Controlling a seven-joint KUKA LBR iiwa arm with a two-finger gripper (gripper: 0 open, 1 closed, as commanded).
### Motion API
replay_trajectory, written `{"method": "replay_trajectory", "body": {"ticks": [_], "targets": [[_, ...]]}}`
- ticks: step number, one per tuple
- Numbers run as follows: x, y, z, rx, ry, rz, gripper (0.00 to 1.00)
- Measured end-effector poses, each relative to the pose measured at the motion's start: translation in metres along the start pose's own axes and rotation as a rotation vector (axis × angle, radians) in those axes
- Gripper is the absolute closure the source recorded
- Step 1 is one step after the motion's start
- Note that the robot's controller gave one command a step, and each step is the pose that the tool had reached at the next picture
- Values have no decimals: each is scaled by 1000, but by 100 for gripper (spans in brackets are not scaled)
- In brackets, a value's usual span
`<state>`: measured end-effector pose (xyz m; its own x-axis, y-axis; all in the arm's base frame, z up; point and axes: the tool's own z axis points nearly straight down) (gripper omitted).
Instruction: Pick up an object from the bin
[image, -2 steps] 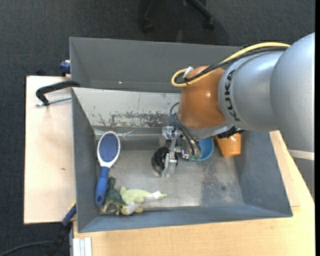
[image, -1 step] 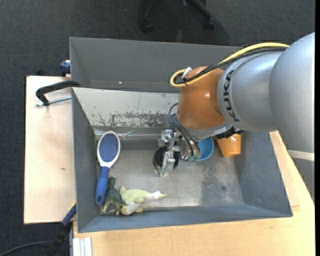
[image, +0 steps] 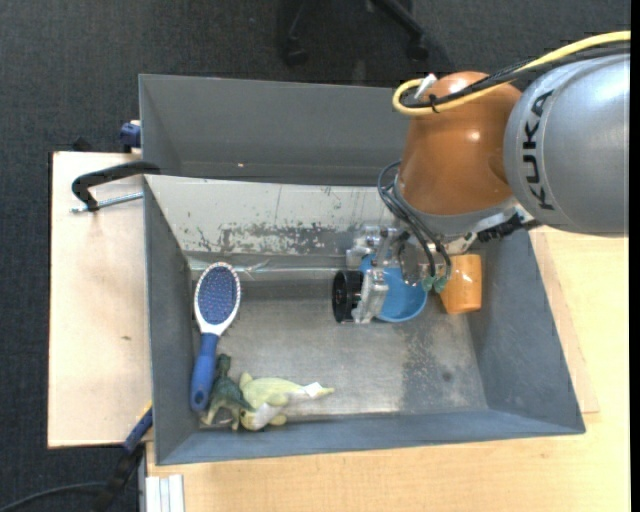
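Counting what's in the bin (image: 300, 130): one blue cup (image: 408, 300), one orange block (image: 462, 284), one brush (image: 214, 318) and two soft toys, five loose things in all. The gripper (image: 368, 290) is down at the back right of the bin floor, right against the left side of the blue cup, which lies there close under the back wall. Whether the gripper is wide, narrow or closed on anything I can't tell from here; the wrist hides it. A black round piece (image: 345, 297) sits just left of the gripper, and I can't say whether it belongs to the robot or lies loose. The orange block is just right of the cup, touching or nearly touching it, tucked against the right slope. Well apart, on the left, the brush lies with its blue oval head towards the back and its blue handle running forward. At the handle's end, in the front left corner, a green toy (image: 224, 402) and a yellow toy (image: 278, 392) lie heaped together, touching. The bin floor is scuffed grey metal with sloping walls, and the back wall is speckled with scratches. Around the bin is a pale wooden tabletop, with a dark floor (image: 80, 60) beyond. The arm (image: 580, 140) comes in from the right, its orange cover (image: 455, 150) and a yellow cable (image: 412, 97) hanging over the back right corner and blocking the view there.
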<state>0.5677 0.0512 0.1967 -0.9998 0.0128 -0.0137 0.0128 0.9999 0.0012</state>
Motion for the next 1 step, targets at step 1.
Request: {"method": "replay_trajectory", "body": {"ticks": [1], "targets": [[-14, -5, -99, -1, 2, -405, 100]]}}
